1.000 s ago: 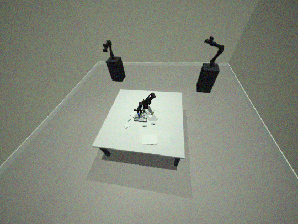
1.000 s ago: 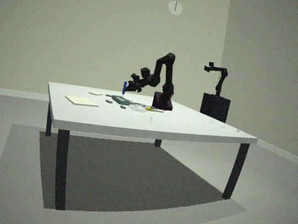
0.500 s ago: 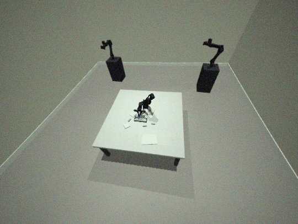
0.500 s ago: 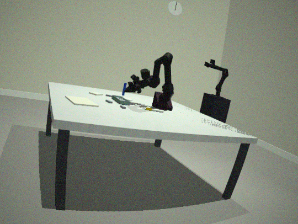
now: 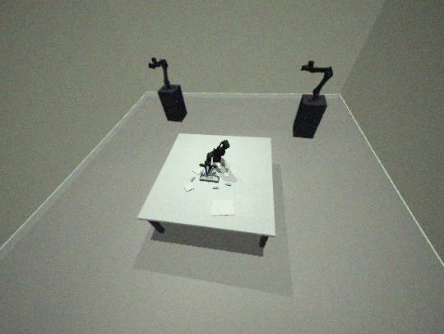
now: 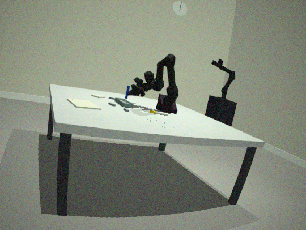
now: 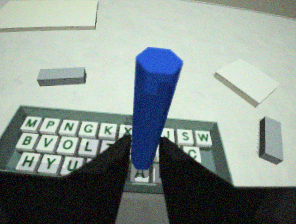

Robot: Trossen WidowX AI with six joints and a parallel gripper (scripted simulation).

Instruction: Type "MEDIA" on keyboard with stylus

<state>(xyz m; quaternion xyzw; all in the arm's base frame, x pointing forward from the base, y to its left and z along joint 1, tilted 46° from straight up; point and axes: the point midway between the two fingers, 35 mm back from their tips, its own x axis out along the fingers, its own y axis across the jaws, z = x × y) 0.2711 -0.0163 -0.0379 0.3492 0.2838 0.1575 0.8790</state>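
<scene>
One stylus [image 7: 152, 107] clamped in the gripper [image 7: 144, 159], poised over the keyboard [image 7: 215, 150].

Both fingers pinch the blue stylus low on its shaft, likely so firm presses cannot push it loose; its long axis stands near upright, tip down at the keyboard's near row, blunt end up toward the wrist camera; the tip itself shows between the fingers, but contact with a key cannot be told; the keyboard lies flat on the table [image 6: 198, 133] before the arm.

Plain grey walls and floor — white table [image 6: 198, 133] on dark legs — round wall clock [image 6: 179, 8] above
</scene>
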